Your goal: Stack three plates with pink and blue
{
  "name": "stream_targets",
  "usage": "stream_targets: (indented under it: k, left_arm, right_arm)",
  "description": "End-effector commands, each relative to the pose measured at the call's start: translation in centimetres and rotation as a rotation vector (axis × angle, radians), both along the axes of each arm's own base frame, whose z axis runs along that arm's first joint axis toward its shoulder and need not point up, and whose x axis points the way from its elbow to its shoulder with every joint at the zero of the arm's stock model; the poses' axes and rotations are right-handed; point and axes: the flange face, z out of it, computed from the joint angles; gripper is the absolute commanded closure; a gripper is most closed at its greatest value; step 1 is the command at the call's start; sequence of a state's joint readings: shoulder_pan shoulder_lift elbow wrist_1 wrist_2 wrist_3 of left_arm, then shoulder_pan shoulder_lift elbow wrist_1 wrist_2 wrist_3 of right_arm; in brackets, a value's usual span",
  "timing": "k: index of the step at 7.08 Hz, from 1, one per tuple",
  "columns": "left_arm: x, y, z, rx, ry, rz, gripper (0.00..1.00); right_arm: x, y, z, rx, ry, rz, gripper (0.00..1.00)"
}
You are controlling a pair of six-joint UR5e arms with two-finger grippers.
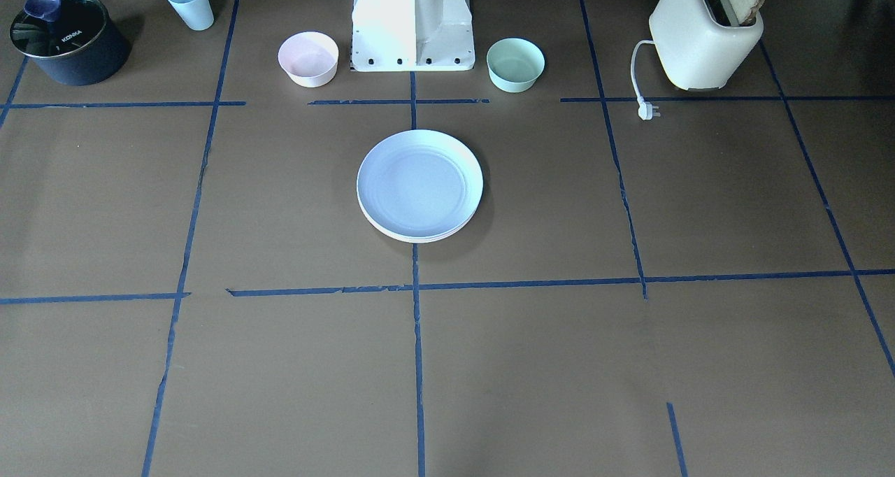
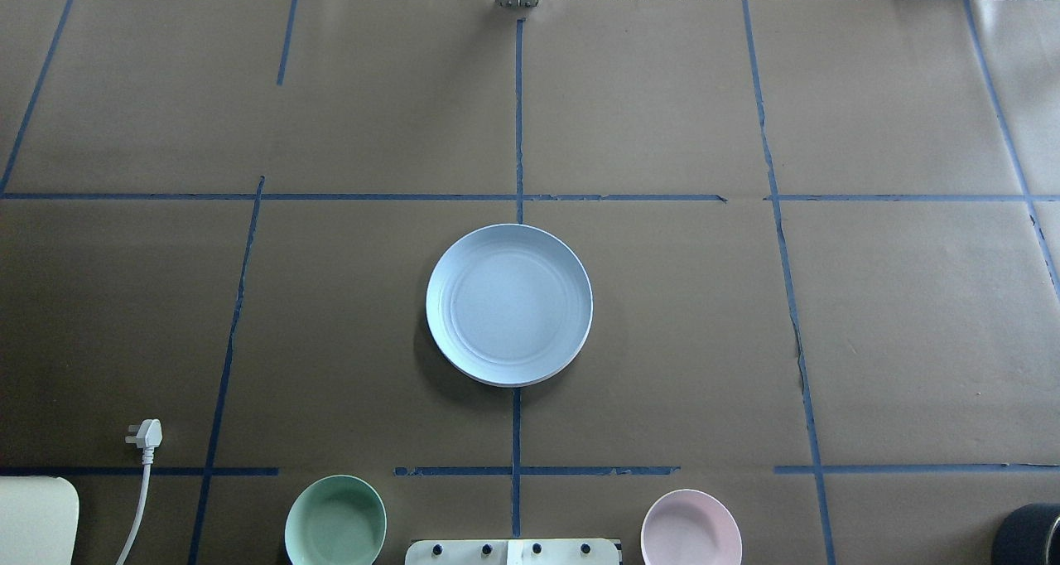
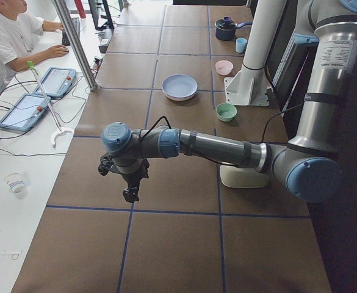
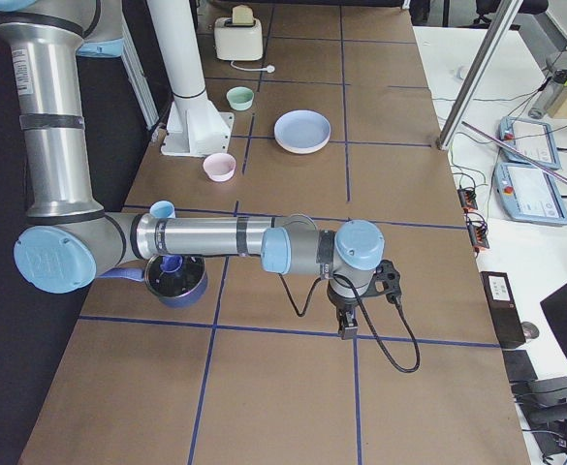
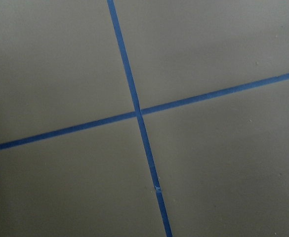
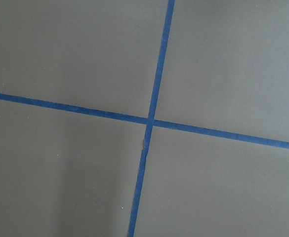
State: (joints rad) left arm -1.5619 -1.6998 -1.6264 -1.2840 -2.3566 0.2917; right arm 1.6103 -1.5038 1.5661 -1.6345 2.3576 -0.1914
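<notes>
The light blue plate [image 1: 419, 183] lies on top of a stack at the table's middle, also in the overhead view [image 2: 509, 304]. Pale rims of plates under it [image 1: 419, 238] show at the stack's near edge; I cannot tell their colours, and no pink or cream plate shows apart from the stack. My left gripper [image 3: 130, 196] hangs over the table's left end, far from the stack. My right gripper [image 4: 347, 332] hangs over the right end. Both show only in the side views, so I cannot tell whether they are open or shut. The wrist views show only taped paper.
By the robot base [image 1: 412, 26] stand a small pink bowl [image 1: 308, 59] and a mint bowl [image 1: 515, 64]. A toaster [image 1: 706, 36] with its loose plug [image 1: 647, 110], a dark pot [image 1: 68, 40] and a blue cup [image 1: 189, 3] stand at the back corners. An operator [image 3: 7, 36] sits beyond the far edge.
</notes>
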Motion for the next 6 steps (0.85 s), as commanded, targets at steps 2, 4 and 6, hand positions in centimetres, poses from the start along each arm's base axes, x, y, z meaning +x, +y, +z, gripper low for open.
stream_targets:
  k: [2, 4, 6]
  left_arm:
    - [0.2, 6.6, -0.4, -0.017, 0.052, -0.009, 0.0]
    - [0.5, 6.4, 2.0, -0.091, 0.05, -0.032, 0.0]
    - [2.3, 4.9, 2.5, -0.089, 0.038, -0.028, 0.0]
  right_arm:
    - [0.0, 0.3, 0.2, -0.008, -0.004, 0.006, 0.0]
    - [0.0, 0.3, 0.5, -0.013, -0.004, 0.004, 0.0]
    - [-0.1, 0.7, 0.7, -0.013, -0.007, 0.004, 0.0]
